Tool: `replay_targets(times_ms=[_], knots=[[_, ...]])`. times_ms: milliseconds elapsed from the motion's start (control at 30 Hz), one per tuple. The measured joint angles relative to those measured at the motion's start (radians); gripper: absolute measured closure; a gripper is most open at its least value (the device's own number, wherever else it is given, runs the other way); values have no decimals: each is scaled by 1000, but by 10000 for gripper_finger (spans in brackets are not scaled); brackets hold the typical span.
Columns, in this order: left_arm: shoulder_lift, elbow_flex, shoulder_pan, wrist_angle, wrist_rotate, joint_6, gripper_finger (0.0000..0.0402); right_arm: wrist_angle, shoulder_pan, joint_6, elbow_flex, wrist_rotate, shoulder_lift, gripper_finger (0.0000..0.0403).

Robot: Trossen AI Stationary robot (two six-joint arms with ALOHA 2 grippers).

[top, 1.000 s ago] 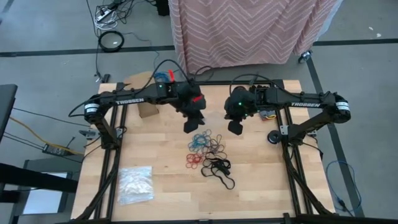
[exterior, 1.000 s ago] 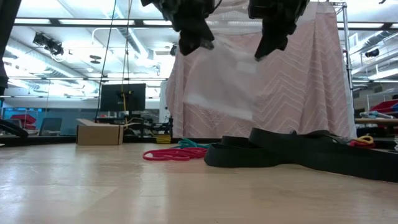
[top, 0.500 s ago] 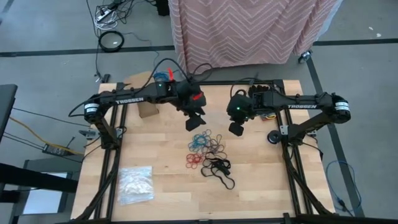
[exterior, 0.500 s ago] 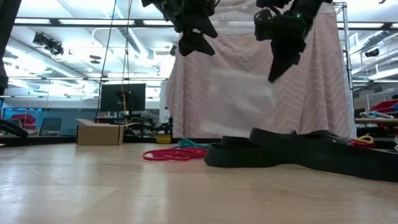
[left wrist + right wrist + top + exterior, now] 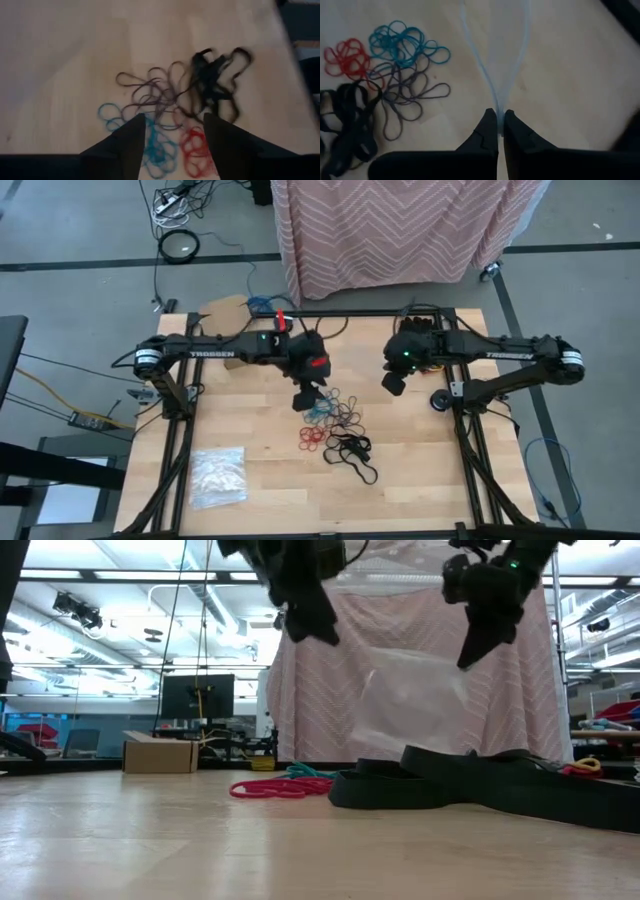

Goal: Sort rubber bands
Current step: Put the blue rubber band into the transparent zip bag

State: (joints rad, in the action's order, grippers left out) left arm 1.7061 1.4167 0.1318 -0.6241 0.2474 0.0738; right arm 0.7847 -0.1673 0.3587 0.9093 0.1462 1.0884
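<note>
While the left gripper (image 5: 304, 398) hangs open over the rubber bands (image 5: 335, 423) heaped mid-table, the right gripper (image 5: 499, 131), off to their side, stays pinched shut on a clear plastic bag (image 5: 415, 705).

"TROSSEN" in white on left arm (image 5: 205, 353) & right arm (image 5: 500, 353), high view; no other text
</note>
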Motion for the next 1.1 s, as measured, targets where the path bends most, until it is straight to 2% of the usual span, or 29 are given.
replay_targets(times_ms=[100,200,400,567,667,833,1100], knots=[[0,-68,2,11,-47,0,215,-28,11,41,-38,-9,-33,403],[0,-158,18,19,-48,-22,218,-31,24,57,-47,3,-38,403],[0,-337,60,247,79,-183,219,-49,36,58,-48,7,-20,403],[0,-422,88,410,118,-297,219,-69,36,58,-48,-2,-14,403],[6,-450,92,458,117,-328,219,-79,36,58,-48,-9,-13,403],[30,-473,91,437,113,-337,219,-79,36,58,-48,-10,-13,403],[65,-471,103,509,117,-366,219,-96,36,58,-48,-11,-13,403]])
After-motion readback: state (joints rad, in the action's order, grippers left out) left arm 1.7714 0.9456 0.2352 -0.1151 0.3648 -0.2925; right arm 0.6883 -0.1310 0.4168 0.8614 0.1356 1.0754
